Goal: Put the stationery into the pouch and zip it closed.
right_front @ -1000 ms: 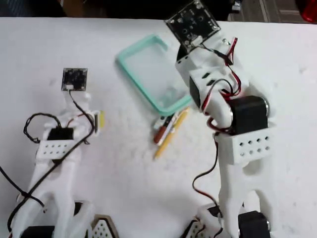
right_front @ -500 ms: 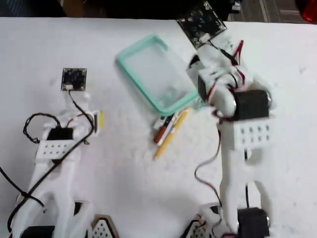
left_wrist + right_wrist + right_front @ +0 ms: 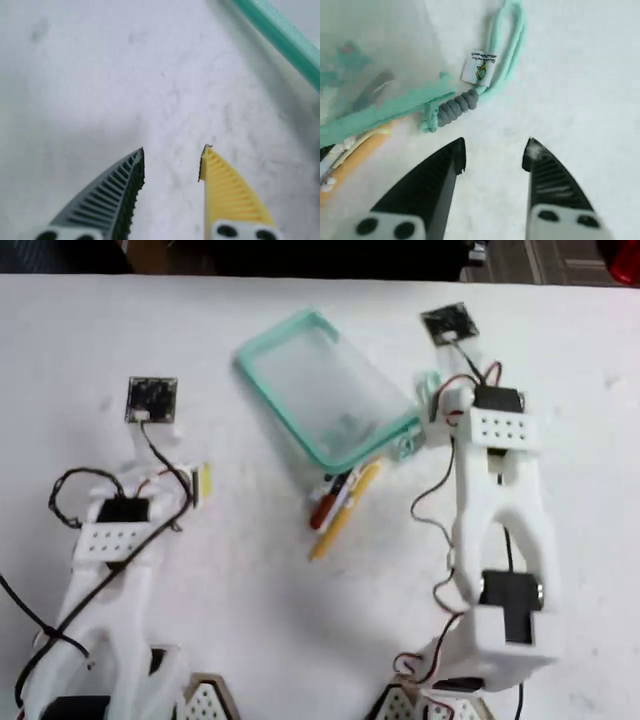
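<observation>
The left tool (image 3: 172, 150) is hanging open over the table (image 3: 100, 75), holding nothing. The pouch (image 3: 318, 380) is lying ahead to its right, with what look like pens (image 3: 340, 502) at its edge. The right tool (image 3: 495, 145) is gaping empty just short of the zip cord (image 3: 454, 109).

The white table (image 3: 250, 580) is lit evenly and brightly by diffuse light. In the high view it is close to washed out on the near side of the pouch (image 3: 318, 390). Beyond the pouch, past the table's far edge, the room is dim. Shadows are soft, pale and stay close to whatever casts them. A thin grey fringe follows the pouch's near edge and darkens where the stationery (image 3: 342, 502) lies against it. In the left wrist view a broad, soft shadow runs along the table beside the pouch's teal rim (image 3: 280, 35). In the right wrist view the pouch looks milky with glare, and the cord loop (image 3: 509, 50) at its corner throws only a faint shadow.
</observation>
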